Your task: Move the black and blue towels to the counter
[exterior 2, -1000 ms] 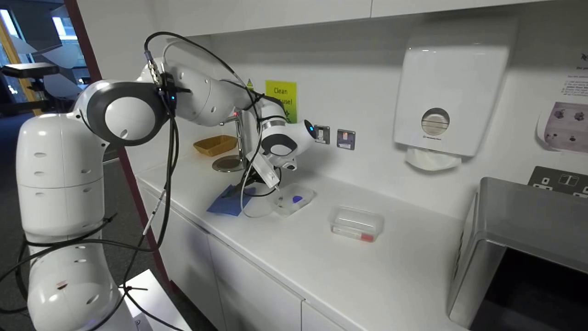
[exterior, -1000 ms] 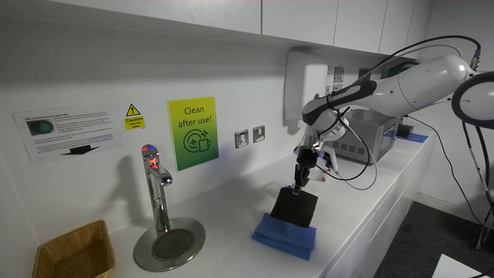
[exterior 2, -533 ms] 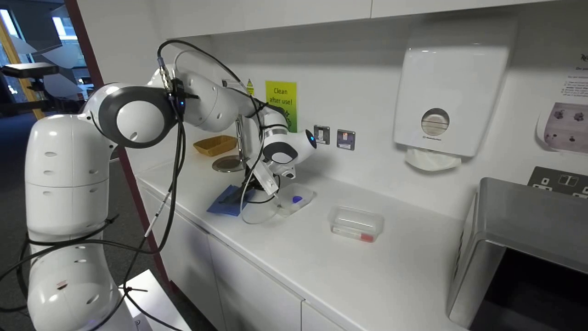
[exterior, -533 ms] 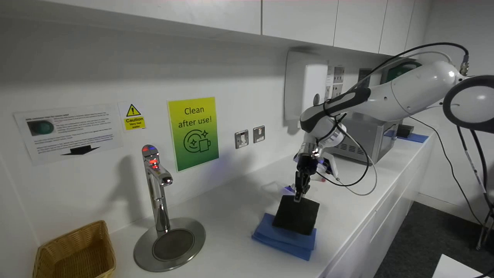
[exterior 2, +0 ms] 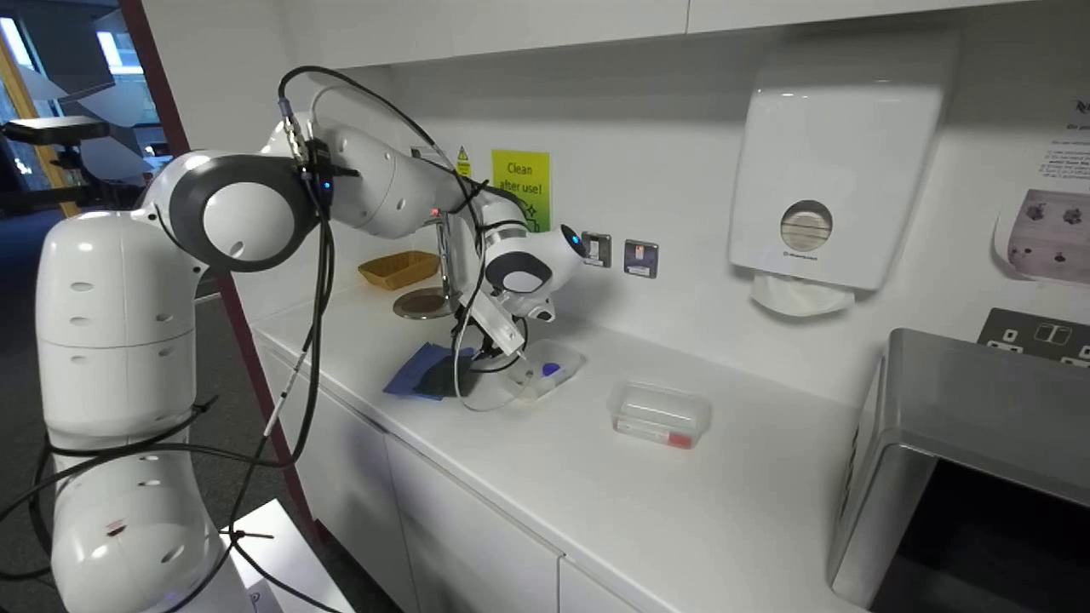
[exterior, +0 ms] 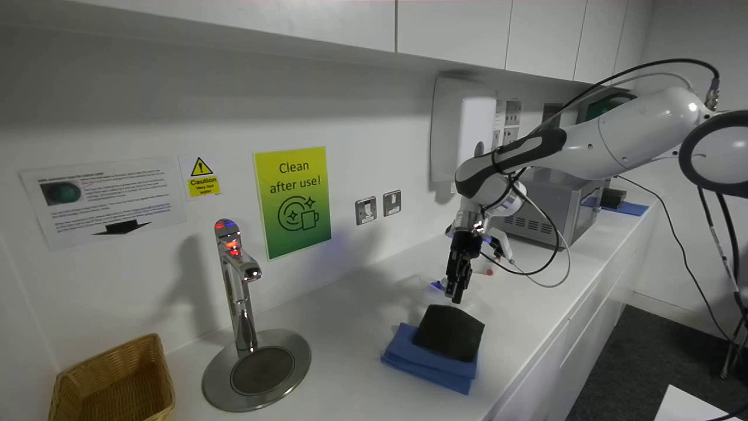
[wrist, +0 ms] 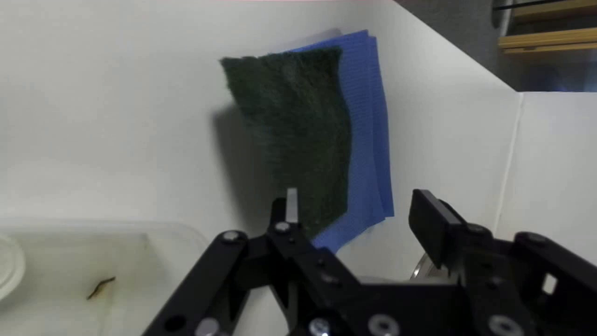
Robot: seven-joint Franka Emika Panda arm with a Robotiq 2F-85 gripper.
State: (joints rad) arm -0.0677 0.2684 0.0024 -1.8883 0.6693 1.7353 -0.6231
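The black towel (exterior: 449,333) lies on top of the folded blue towel (exterior: 429,374), which rests on the white counter (exterior: 345,362). In the wrist view the black towel (wrist: 308,135) looks dark green and covers most of the blue towel (wrist: 366,121); its left side overhangs and casts a shadow. My gripper (wrist: 356,205) stands open with its fingers wide apart and nothing held between them. In an exterior view the gripper (exterior: 454,295) is just above the black towel's far edge, apart from it. The arm and cables partly hide the black towel (exterior 2: 444,377) in an exterior view.
Clear plastic tubs (exterior 2: 660,413) stand on the counter, the closer tub (exterior 2: 549,370) right beside the towels. A tap (exterior: 236,286) with a round drain plate and a wicker basket (exterior: 111,380) lie to one side, a microwave (exterior: 552,204) to the other. Cabinets (exterior: 456,29) hang overhead.
The black towel has come down onto the blue towel and been let go. My gripper has opened and is now slightly off it. The blue towel has stayed put.
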